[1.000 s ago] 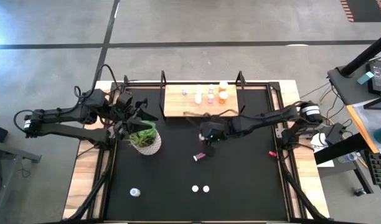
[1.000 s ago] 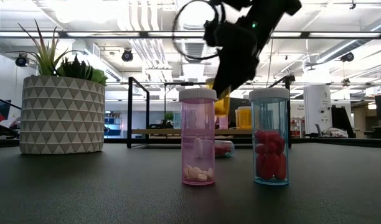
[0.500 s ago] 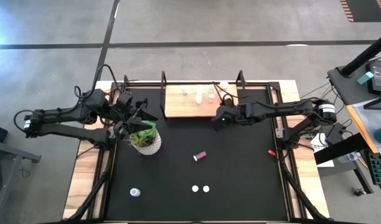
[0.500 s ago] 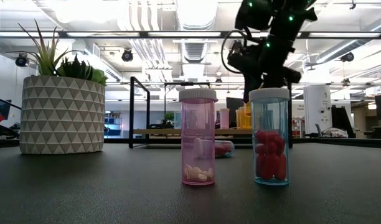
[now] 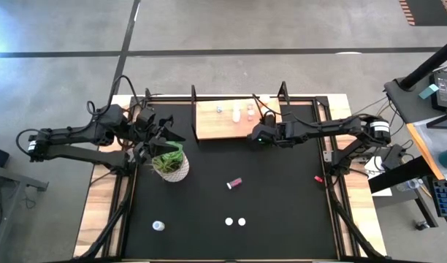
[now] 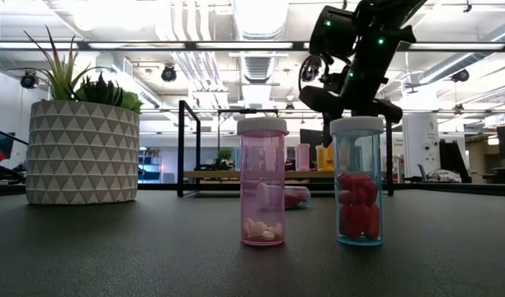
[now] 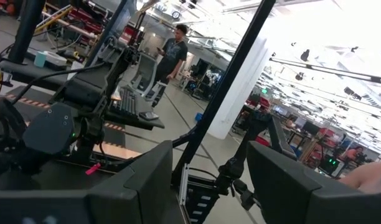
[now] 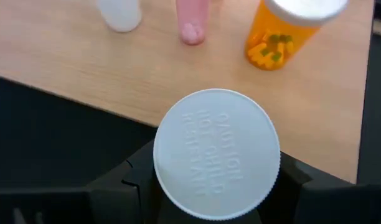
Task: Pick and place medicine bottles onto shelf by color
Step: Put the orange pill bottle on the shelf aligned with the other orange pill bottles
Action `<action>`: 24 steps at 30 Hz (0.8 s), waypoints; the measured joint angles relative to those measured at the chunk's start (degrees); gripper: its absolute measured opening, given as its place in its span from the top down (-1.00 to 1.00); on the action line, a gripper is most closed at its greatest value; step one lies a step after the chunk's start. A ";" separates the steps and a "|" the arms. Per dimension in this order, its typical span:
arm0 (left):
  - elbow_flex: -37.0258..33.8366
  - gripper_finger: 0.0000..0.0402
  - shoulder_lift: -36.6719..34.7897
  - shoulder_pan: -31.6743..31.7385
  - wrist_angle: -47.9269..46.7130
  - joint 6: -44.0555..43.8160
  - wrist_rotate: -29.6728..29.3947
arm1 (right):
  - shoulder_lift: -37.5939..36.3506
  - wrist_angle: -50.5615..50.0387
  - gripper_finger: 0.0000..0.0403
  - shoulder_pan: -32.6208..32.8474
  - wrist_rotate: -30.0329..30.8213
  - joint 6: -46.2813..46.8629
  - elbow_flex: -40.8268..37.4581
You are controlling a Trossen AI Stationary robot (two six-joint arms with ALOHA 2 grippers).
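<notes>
Gripping a white-capped bottle (image 8: 216,154), the right claw (image 5: 257,136) hangs over the shelf (image 5: 209,124)'s front edge.

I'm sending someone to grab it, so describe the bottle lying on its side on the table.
Start at the potted plant on the black table. Toward the table's middle lies a small pink-red bottle, white cap at one end. It alone lies tipped over; the other loose bottles stand upright.

Large black tabletop (image 5: 282,197) bearing light-wood shelf board (image 5: 212,126), potted green plant (image 5: 170,164), scattered small white-capped bottles (image 5: 234,221)
</notes>
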 joint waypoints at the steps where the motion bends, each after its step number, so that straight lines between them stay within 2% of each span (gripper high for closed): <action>1: 0.00 0.06 0.01 0.00 0.04 -0.02 -0.04 | 0.00 -0.08 0.08 0.01 -0.02 1.54 0.00; 4: 0.00 0.06 0.04 0.00 0.00 -0.16 -0.16 | -0.02 -0.11 0.08 0.02 0.03 5.68 0.00; 9: 0.00 0.06 0.00 0.00 -0.02 -0.30 -0.17 | -0.09 -0.94 0.08 0.44 0.31 7.24 0.00; 17: 0.00 0.06 -0.02 0.00 -0.02 -0.30 -0.19 | -0.13 -7.98 0.09 0.40 5.25 14.02 0.00; 24: 0.00 0.06 -0.03 0.00 -0.04 -0.28 -0.17 | -0.10 -7.60 0.09 0.38 7.58 14.10 0.00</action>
